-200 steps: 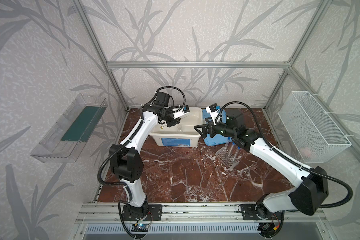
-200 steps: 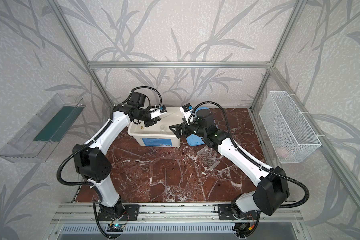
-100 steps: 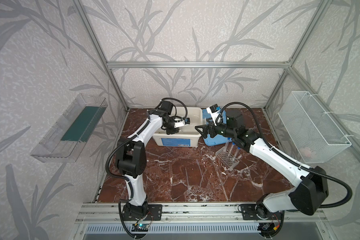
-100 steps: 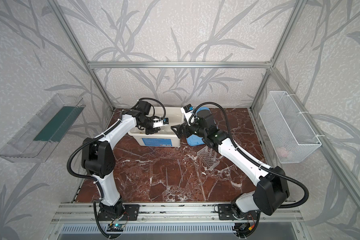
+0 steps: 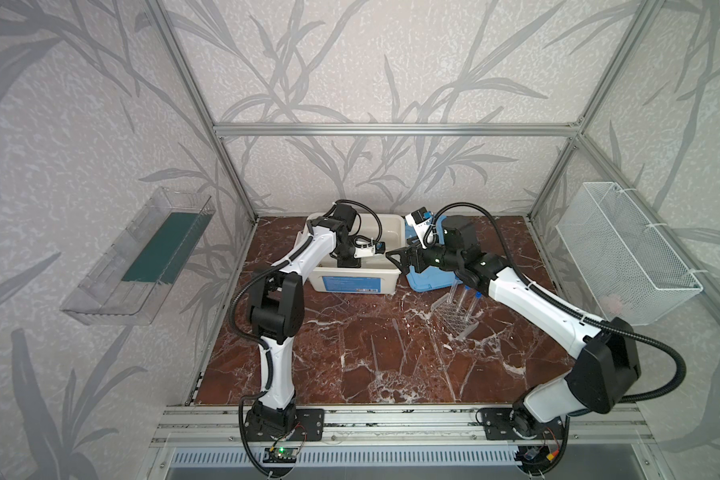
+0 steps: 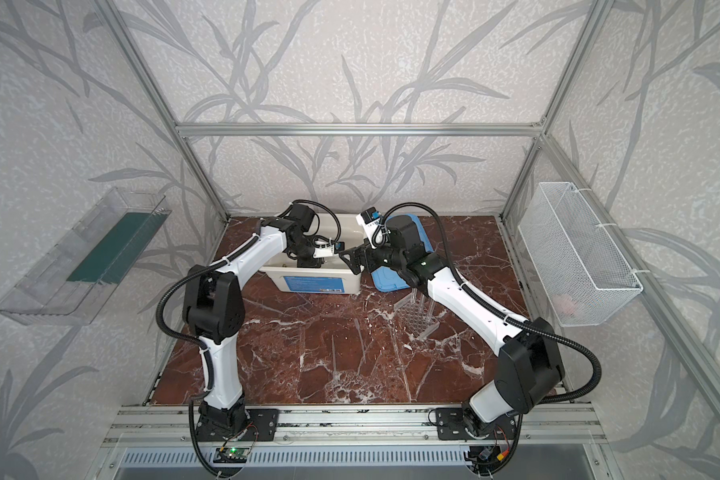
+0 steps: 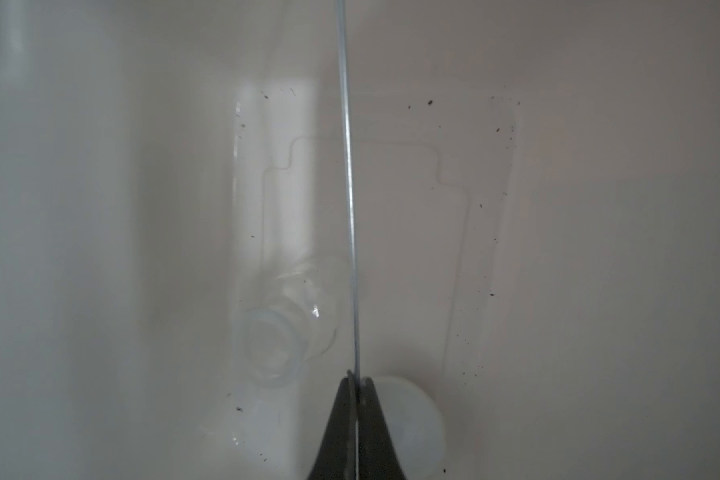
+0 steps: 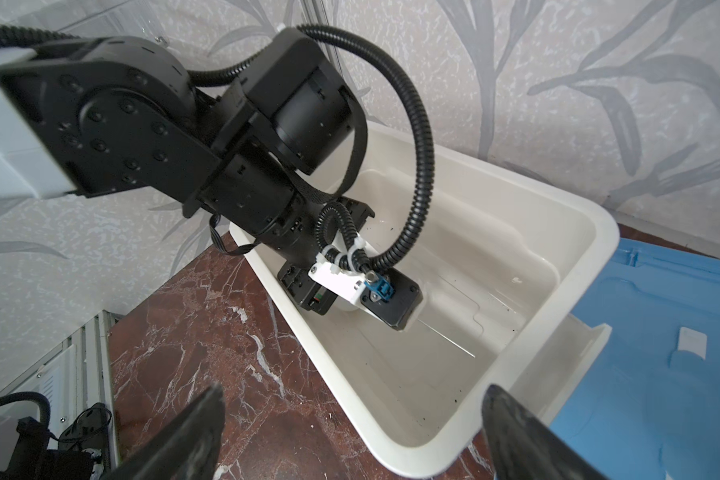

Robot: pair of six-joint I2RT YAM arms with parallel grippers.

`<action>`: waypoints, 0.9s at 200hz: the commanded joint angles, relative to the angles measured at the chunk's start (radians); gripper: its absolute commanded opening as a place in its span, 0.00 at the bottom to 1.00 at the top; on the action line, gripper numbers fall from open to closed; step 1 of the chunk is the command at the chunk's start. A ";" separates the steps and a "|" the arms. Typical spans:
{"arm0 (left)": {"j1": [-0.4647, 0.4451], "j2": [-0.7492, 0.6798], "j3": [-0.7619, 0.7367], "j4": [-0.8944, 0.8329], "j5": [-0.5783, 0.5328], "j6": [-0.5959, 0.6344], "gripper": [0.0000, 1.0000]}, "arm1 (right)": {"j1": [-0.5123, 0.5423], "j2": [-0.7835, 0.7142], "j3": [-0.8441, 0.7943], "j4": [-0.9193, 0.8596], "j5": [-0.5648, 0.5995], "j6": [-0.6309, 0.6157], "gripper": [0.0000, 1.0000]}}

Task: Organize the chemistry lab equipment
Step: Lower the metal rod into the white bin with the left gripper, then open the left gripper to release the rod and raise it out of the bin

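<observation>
Red-brown stone makes up the table (image 5: 350,374), and grey leaf paper covers the walls around it. A clear shelf (image 5: 142,257) hangs on the left wall. A white wire basket (image 5: 624,257) hangs on the right wall.

At the far middle of the table sits a big white tub (image 5: 321,284). Its blue lid (image 5: 425,282) lies just beside it on the right.

The left gripper (image 7: 356,378) reaches down inside the tub. Its jaws are pinched tight on a thin clear rod (image 7: 348,166), which sticks out straight past the tips. I cannot tell if the rod's other end touches the tub floor. A small clear jar (image 7: 283,332) lies on its side on the tub floor, close to the rod. A small white round dish (image 7: 408,415) sits on the tub floor too, partly hidden behind the jaws.

The right gripper (image 8: 354,392) hangs by the right end of the tub, next to the lid. Its jaws are spread wide, with nothing in them.

A clear rack (image 5: 454,318) stands on the table to the right of the middle, near the lid. Long clear tubes (image 5: 473,306) with blue caps stand in it, leaning a bit.
</observation>
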 commanded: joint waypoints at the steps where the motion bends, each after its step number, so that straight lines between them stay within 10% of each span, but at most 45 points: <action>1: -0.006 0.058 0.051 -0.109 -0.012 0.030 0.00 | -0.003 0.006 0.022 -0.030 -0.026 -0.014 0.94; 180: -0.083 0.196 0.146 -0.157 -0.224 -0.079 0.03 | -0.006 0.033 -0.009 -0.011 0.011 -0.028 0.94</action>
